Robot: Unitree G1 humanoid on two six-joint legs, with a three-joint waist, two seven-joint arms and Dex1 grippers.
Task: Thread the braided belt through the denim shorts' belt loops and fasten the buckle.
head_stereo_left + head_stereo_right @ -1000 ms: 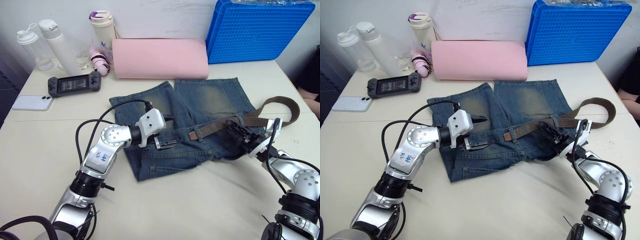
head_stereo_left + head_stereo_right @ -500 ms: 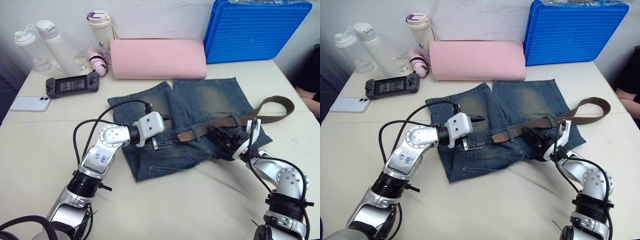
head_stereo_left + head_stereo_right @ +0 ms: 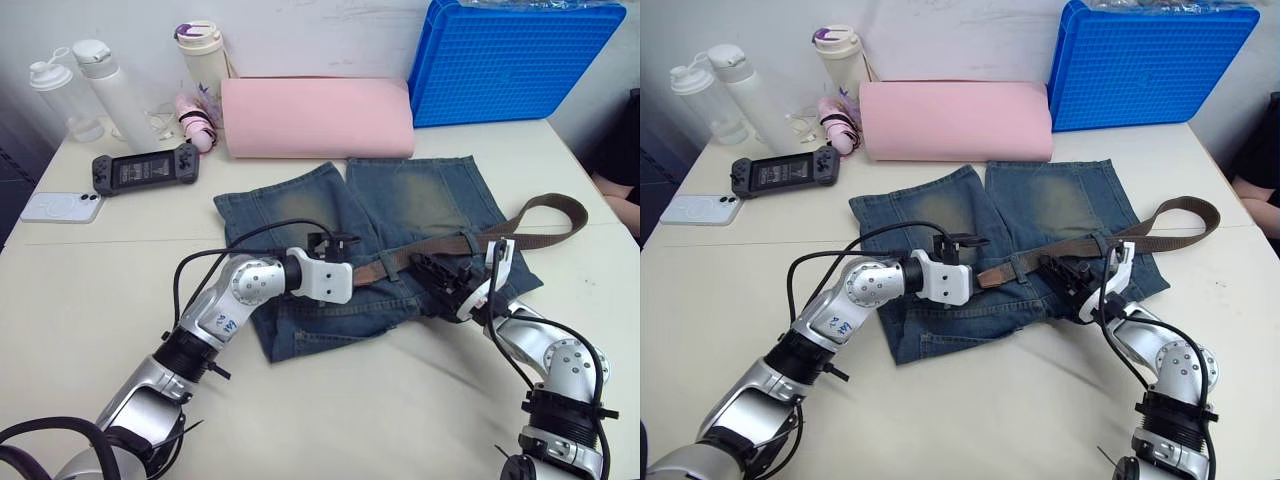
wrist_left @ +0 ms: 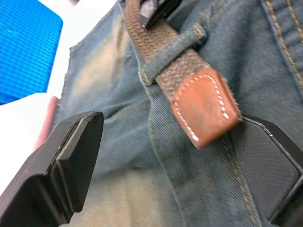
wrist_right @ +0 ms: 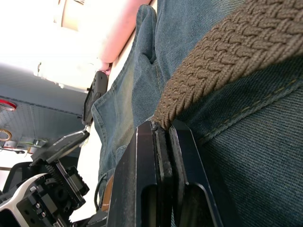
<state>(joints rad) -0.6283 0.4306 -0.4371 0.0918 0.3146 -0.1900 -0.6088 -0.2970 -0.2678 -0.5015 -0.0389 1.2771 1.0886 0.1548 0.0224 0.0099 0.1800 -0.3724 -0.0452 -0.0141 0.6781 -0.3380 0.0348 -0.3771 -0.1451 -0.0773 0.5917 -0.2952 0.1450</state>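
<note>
Left gripper (image 4: 156, 156) advanced, open at belt (image 3: 440, 246) tip (one loop (image 4: 173, 54)); right gripper (image 5: 163, 137) clamps belt.

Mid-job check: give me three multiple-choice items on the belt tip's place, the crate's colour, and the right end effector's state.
1. Where is the belt's leather tip?
A. Just past a belt loop
B. On the pink roll
C. Off the shorts

2. What colour is the crate?
A. Red
B. Blue
C. Grey

3. What is the right end effector doing?
A. Open over the phone
B. Clamped on the belt
C. Holding a bottle

Answers: 1 A, the tip lies on the shorts beyond the loop. 2 B, plainly blue. 3 B, the braid runs out from between its shut fingers.
</note>
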